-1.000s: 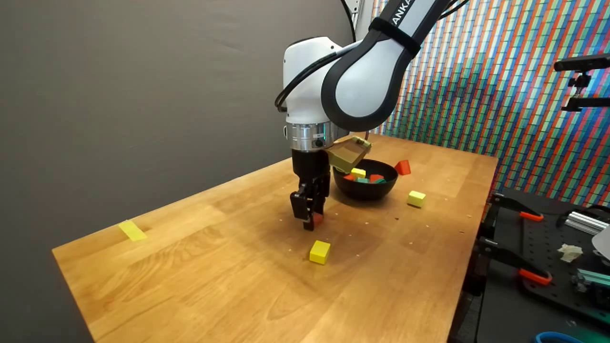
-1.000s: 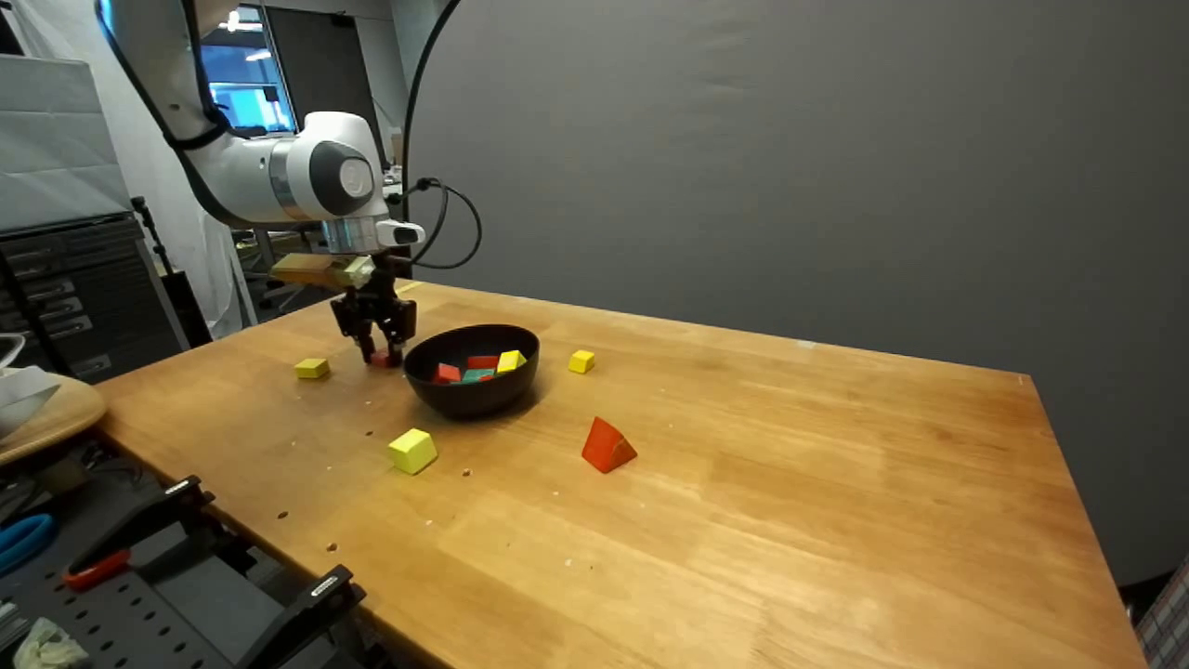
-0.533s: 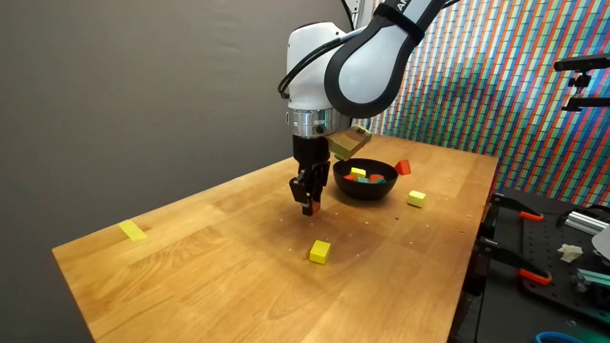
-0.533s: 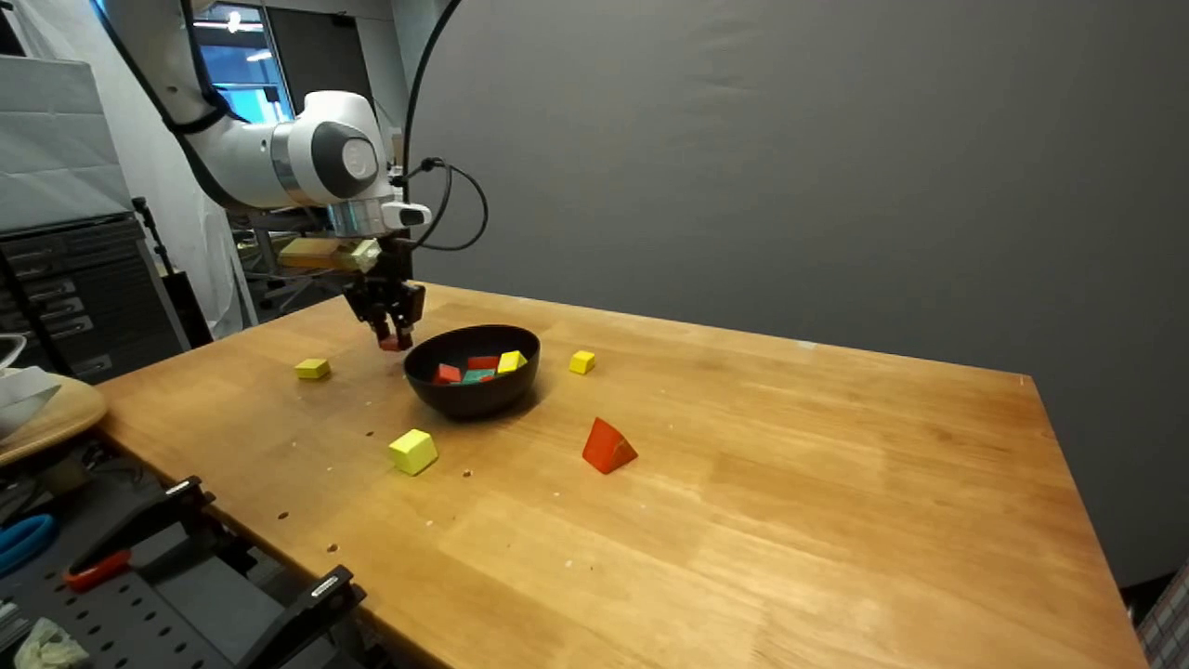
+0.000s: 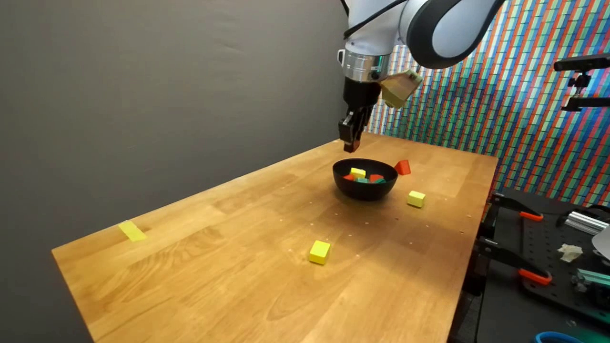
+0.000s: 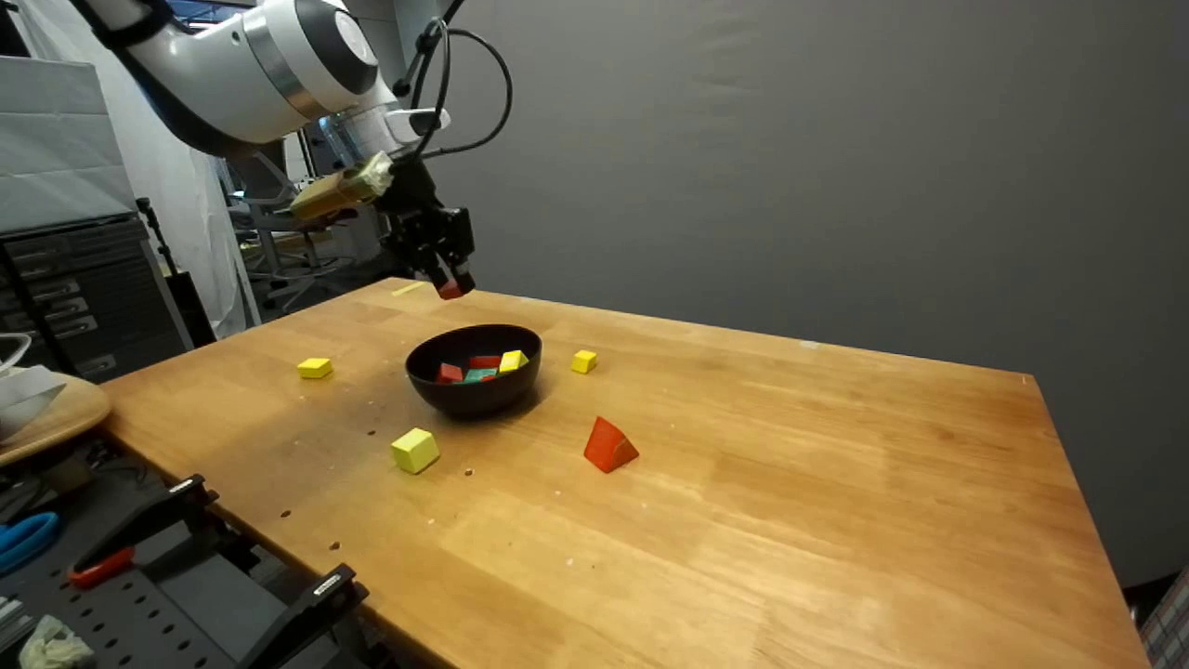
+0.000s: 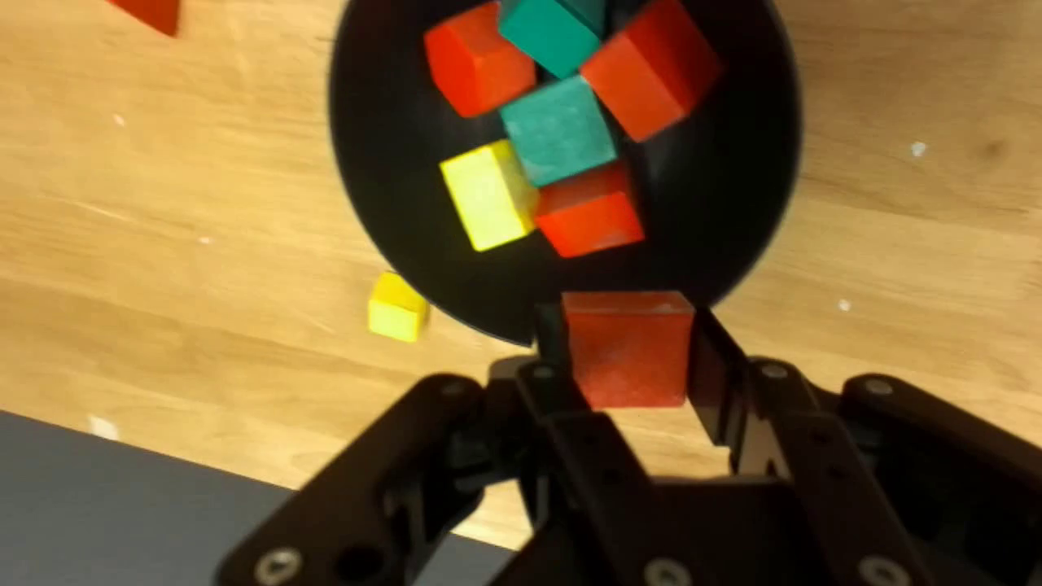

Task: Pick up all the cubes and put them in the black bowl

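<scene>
Red cube [image 7: 627, 366] clamped in our claw [image 7: 628, 330], we see a yellow one [image 7: 396, 309] between the bowl [image 7: 708, 187] and the counter's wall edge [image 7: 203, 452].

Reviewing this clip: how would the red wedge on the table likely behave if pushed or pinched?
The red wedge would probably slide rather than roll, since its visible faces look flat. Its sloping sides might slip out of a pinch. Crisp, straight edges suggest it is stiff.

Yellow strip [image 5: 132, 230] flat on wooden table [image 5: 214, 286]; 2 black-orange clamps [image 5: 512, 258] at edge; gray backdrop [image 5: 167, 105] behind.
</scene>
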`<state>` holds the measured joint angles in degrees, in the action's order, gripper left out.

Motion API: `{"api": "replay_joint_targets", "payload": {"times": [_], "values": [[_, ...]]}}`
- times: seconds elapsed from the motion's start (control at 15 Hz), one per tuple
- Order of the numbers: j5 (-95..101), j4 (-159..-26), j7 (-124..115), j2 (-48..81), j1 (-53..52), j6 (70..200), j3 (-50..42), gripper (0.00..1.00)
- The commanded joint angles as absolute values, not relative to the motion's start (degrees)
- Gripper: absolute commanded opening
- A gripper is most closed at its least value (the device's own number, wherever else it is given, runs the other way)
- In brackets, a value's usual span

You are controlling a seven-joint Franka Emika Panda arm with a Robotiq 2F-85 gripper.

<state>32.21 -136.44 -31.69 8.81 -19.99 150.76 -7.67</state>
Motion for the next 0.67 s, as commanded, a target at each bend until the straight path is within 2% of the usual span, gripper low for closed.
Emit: {"api": "replay_joint_targets", "payload": {"times": [0.0,0.07,0.13,0.2,0.27,0.33,0.6], "values": [[35.3,-143.0,-34.5,3.4,-14.5,152.3,-5.4,0.16],[34.7,-144.0,-33.9,3.1,-13.3,152.7,-4.7,0.17],[34.0,-144.9,-33.5,2.9,-12.4,153.4,-4.0,0.24],[33.9,-145.8,-33.6,2.6,-11.6,154.7,-3.5,0.63],[33.8,-146.7,-33.8,2.3,-11.1,156.2,-3.0,0.65],[35.1,-147.5,-35.5,1.6,-10.8,157.2,-2.7,0.70],[36.0,-151.7,-36.2,-3.2,-13.0,160.8,-3.8,1.00]]}}
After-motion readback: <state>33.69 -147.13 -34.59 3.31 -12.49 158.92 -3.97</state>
